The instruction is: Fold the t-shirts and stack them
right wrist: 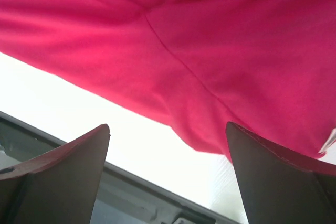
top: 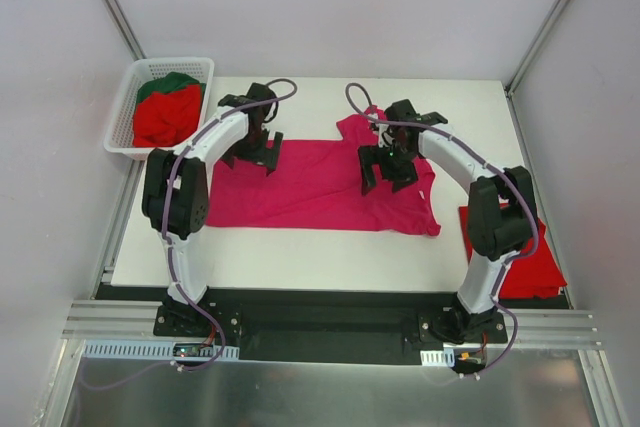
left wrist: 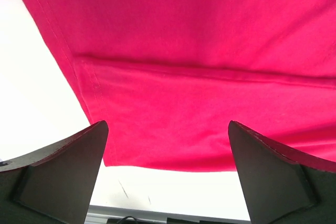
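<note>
lying spread mid-tabletop [top: 300, 252]: pink shirt [top: 310, 197], seemingly part folded. left hand [top: 258, 159] and right hand [top: 388, 179] hover over it, fingers apart, both empty. cloth likely light, limp, prone to bunching; pinch hem edge at 2 corners, 1 per hand.

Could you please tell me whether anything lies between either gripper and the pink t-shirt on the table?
Nothing visible does: the left gripper and right gripper both hang open over the pink t-shirt, bare cloth showing between their fingers.
</note>
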Available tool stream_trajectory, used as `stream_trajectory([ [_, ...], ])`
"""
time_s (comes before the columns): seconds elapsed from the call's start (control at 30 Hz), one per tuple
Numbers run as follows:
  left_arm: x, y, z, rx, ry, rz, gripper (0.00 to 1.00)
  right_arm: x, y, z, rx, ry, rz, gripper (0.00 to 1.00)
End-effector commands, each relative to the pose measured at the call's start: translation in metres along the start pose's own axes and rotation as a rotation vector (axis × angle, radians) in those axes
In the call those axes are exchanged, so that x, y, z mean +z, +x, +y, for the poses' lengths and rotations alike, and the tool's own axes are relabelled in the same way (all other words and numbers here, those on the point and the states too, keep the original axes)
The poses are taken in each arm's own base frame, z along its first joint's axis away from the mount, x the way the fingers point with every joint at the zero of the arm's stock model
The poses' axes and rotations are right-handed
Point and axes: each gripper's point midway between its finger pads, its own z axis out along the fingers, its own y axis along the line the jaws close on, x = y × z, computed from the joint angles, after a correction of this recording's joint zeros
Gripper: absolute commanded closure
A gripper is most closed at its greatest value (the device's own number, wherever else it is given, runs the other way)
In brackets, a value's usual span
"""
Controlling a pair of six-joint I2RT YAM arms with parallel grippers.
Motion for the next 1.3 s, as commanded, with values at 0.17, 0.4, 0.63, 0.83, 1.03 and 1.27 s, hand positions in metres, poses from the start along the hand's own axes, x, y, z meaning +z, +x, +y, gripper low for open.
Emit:
stream_trajectory([
  [0.17,0.025,-0.004,0.005,0.025,-0.028,0.059,0.01,-0.016,0.027,0.002,-0.011,-0.008,0.044,0.04],
  [0.4,0.036,0.004,0.016,0.004,-0.034,0.099,0.01,-0.018,0.034,0.010,-0.042,-0.015,0.058,0.04],
  [0.63,0.038,0.011,0.029,-0.017,-0.064,0.117,0.01,-0.015,0.036,0.010,-0.044,-0.016,0.079,0.04],
  [0.83,0.035,0.020,0.053,-0.094,-0.100,0.125,0.01,-0.013,0.039,0.012,-0.049,-0.019,0.094,0.04],
  [1.03,0.036,0.019,0.070,-0.182,-0.072,0.125,0.01,-0.010,0.042,0.012,-0.055,-0.019,0.109,0.04],
  [1.27,0.022,0.005,0.070,-0.238,0.006,0.073,0.01,-0.001,0.050,0.007,-0.056,0.009,0.134,0.04],
])
